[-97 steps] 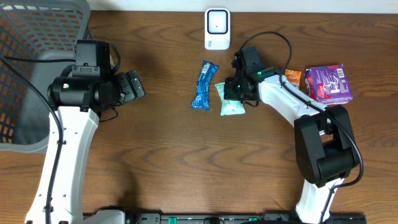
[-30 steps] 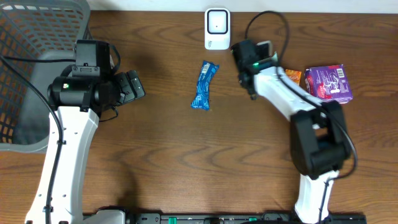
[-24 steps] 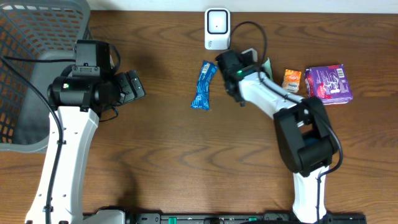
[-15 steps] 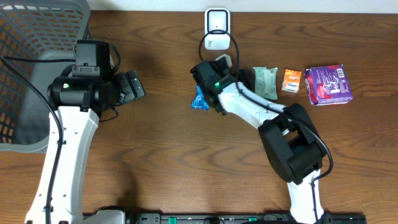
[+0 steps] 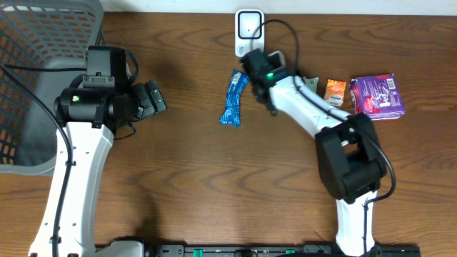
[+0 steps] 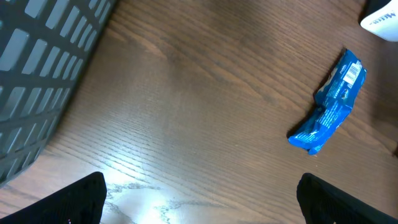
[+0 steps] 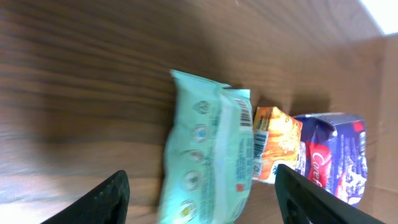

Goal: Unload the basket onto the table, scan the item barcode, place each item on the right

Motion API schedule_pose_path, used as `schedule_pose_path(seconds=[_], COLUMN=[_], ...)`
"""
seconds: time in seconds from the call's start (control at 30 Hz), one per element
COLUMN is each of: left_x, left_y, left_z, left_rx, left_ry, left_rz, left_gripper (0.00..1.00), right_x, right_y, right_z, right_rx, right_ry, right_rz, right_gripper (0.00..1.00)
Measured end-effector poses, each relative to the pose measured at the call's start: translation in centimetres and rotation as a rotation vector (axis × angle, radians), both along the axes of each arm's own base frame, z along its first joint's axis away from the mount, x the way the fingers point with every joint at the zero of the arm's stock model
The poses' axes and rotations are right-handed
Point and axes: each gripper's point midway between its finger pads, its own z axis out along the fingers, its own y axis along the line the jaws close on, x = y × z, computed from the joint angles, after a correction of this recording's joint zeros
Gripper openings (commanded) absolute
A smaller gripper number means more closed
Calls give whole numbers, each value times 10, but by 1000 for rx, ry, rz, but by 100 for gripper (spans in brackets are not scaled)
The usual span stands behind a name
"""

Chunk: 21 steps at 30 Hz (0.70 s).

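Observation:
A mint-green pack (image 7: 211, 155) lies flat on the table, its barcode side up, next to an orange packet (image 7: 277, 143). In the overhead view the green pack (image 5: 309, 84) shows partly behind the right arm. My right gripper (image 7: 205, 202) hovers over it, open, its fingers (image 7: 106, 199) wide on either side and touching nothing. The white scanner (image 5: 248, 28) stands at the back edge, just behind the right wrist. A blue wrapper (image 5: 234, 98) lies left of that wrist. My left gripper (image 6: 205, 211) is open over bare wood, far from the blue wrapper (image 6: 329, 106).
A purple box (image 5: 377, 96) sits at the right beside the orange packet (image 5: 335, 91). A grey mesh basket (image 5: 43, 78) fills the back left corner behind the left arm.
The right gripper opened and let go of the green pack, which now lies beside the orange packet. The right wrist swung left over the blue wrapper, then back toward the scanner. The left arm stayed still.

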Motion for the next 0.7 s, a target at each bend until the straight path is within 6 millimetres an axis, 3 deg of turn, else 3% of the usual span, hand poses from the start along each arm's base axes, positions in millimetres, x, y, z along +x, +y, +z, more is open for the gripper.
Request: schedule_pose_path(seconds=[0.27,0.7], left_x=[0,0], left_y=[0,0], left_z=[0,0], left_rx=[0,0], left_ry=[0,0], left_rz=[0,0], left_gripper=[98,98], right_x=[5,12], right_y=[-35,-19], right_z=[-30,-31], right_rx=[119,156], right_ry=[21,-7], right_rz=[-74,-34], right_gripper=[64,57])
